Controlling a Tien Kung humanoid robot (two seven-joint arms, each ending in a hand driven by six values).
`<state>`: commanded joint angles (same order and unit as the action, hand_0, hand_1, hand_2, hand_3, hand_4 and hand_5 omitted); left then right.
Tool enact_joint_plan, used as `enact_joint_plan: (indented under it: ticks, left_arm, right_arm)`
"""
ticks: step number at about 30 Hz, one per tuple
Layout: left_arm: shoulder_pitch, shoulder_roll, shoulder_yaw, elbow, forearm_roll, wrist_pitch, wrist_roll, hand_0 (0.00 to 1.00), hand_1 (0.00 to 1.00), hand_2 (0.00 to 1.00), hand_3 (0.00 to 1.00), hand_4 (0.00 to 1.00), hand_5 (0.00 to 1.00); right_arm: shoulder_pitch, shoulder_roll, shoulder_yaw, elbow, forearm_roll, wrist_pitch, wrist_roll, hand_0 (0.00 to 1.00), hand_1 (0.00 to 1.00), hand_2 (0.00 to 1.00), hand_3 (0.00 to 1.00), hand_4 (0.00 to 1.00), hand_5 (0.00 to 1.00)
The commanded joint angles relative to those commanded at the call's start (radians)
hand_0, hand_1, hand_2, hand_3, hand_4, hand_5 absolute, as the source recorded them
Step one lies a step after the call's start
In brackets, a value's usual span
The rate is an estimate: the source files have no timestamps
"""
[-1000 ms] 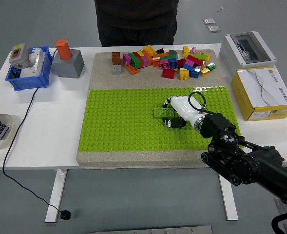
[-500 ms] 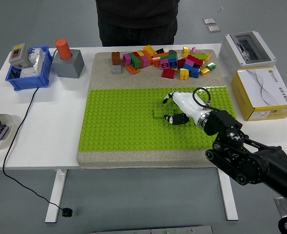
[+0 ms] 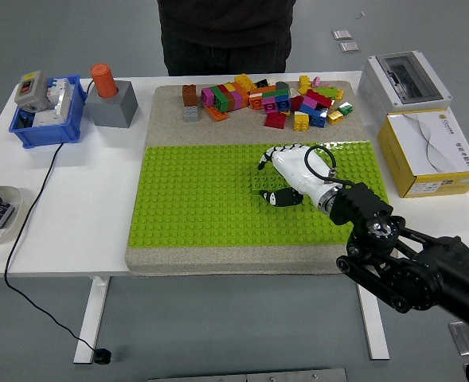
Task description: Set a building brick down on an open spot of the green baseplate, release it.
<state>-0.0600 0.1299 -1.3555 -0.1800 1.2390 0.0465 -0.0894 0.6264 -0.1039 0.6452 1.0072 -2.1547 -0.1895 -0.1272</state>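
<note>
Right hand (image 3: 286, 175): white, over the green baseplate (image 3: 194, 207), fingers spread out, not gripping anything.
Green brick (image 3: 263, 186): sits on the baseplate, right by the hand's fingertips.
Loose bricks (image 3: 266, 99): a mixed pile of colors on the tan mat behind the baseplate.
Person (image 3: 222, 32): stands at the far side of the table.

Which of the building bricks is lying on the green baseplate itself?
Only the green brick by the right hand; all others sit in the pile behind the baseplate.
</note>
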Motion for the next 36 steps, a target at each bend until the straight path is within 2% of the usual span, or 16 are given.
enact_joint_plan:
  ticks: [13, 19, 20, 36]
  left_arm:
    - [0.0, 0.001, 0.001, 0.0, 0.001, -0.001, 0.0, 0.659, 0.614, 0.608, 0.728, 0.736, 0.186]
    - [-0.001, 0.001, 0.002, 0.0, 0.001, -0.003, -0.001, 0.659, 0.614, 0.608, 0.727, 0.736, 0.186]
    - [-0.001, 0.002, 0.002, 0.0, 0.001, -0.003, -0.001, 0.659, 0.614, 0.608, 0.724, 0.735, 0.187]
    - [-0.003, 0.002, 0.004, 0.0, -0.003, -0.005, -0.003, 0.659, 0.614, 0.608, 0.723, 0.736, 0.189]
  right_arm:
    - [-0.004, 0.006, -0.003, -0.046, 0.015, 0.0, 0.007, 0.801, 0.814, 0.852, 0.62, 0.739, 0.355]
    - [-0.006, 0.01, -0.005, -0.06, 0.016, 0.001, 0.009, 0.799, 0.813, 0.851, 0.616, 0.761, 0.377]
    - [-0.006, 0.01, -0.005, -0.061, 0.016, 0.001, 0.009, 0.802, 0.814, 0.848, 0.612, 0.758, 0.408]
    - [-0.007, 0.016, -0.017, -0.085, 0.019, 0.004, 0.011, 0.801, 0.811, 0.845, 0.607, 0.745, 0.419]
